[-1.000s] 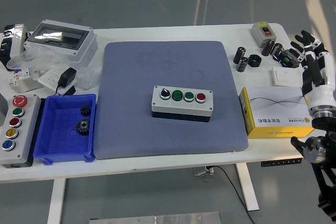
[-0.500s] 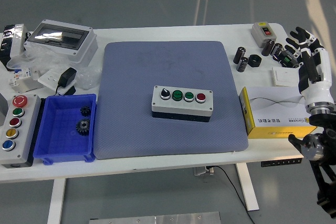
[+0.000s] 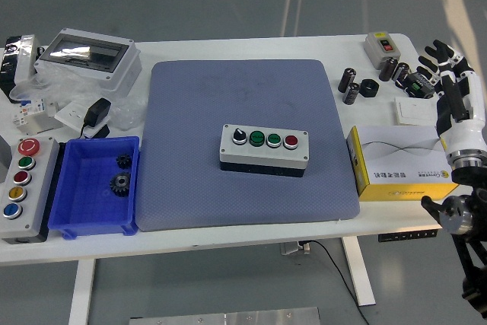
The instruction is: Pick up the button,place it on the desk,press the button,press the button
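The right hand (image 3: 450, 81) is hovering at the desk's (image 3: 251, 230) far right edge, its fingers (image 3: 440, 55) spread and holding nothing. The button box (image 3: 265, 149) is sitting well to the left of the fingers and nearer the robot, on the blue mat (image 3: 243, 97) at the desk's middle. The yellow carton (image 3: 399, 164) is lying between them, just beside the wrist, so a low sweep leftward could be knocking it or the small black parts (image 3: 351, 85) nearby. A sideways press could be sliding the box on the mat or hitting the wrong button.
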You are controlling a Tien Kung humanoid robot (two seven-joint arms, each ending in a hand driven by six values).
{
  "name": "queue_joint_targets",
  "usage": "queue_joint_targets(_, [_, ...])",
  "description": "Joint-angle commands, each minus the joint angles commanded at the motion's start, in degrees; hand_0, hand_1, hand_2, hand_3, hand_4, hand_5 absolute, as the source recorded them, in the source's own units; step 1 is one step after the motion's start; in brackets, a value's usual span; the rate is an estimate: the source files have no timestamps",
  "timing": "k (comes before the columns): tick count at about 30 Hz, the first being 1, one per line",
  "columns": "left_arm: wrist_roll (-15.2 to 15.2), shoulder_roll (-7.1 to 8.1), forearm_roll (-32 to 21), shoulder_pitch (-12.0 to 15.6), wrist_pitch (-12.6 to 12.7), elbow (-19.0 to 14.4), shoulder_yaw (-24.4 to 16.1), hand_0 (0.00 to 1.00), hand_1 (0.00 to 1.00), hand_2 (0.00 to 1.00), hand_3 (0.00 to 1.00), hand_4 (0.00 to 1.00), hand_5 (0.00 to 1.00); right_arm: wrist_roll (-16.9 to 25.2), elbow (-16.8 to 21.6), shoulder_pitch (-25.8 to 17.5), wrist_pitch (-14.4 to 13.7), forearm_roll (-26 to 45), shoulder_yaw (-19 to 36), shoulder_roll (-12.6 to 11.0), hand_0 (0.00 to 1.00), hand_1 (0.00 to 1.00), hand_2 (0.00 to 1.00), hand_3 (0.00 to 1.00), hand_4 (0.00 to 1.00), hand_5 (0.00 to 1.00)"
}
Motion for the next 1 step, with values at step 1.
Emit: queue_joint_targets(1, [0.0, 0.07, 0.1, -0.1, 0.0, 0.0, 0.0, 0.626, 0.504, 0.530, 0.600, 0.611, 0.221, 0.0, 0.0, 0.0, 0.0, 0.0, 0.0, 0.0, 0.771, 0.744, 0.760, 0.722, 0.810, 0.588])
